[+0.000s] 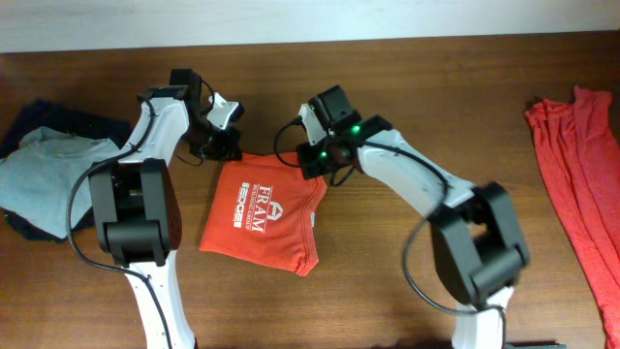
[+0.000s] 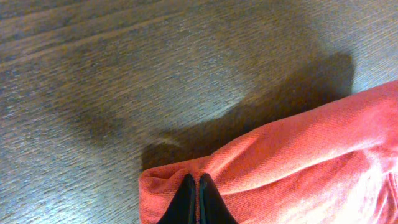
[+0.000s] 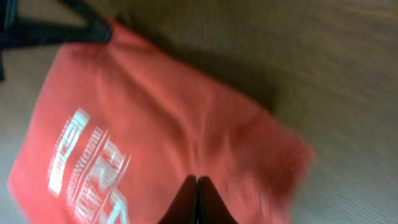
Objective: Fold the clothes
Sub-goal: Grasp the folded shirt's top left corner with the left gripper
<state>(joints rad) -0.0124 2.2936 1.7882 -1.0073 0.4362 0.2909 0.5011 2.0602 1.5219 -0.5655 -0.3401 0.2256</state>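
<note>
At mid-tabletop [image 1: 407,78], seen from overhead, we find the orange-red T-shirt [image 1: 260,215] lying as a partly folded rectangle, print up; we judge that further folds remain. The left arm [image 1: 155,121] and right arm [image 1: 407,174] each reach to one of its far corners. In the left wrist view, the left jaws pinch a bunched corner. In the right wrist view, the right jaws are closed on the cloth.

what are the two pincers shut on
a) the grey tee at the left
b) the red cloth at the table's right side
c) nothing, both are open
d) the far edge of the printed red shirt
d: the left pincer and right pincer are both pinched shut on the shirt along its far edge.
</note>
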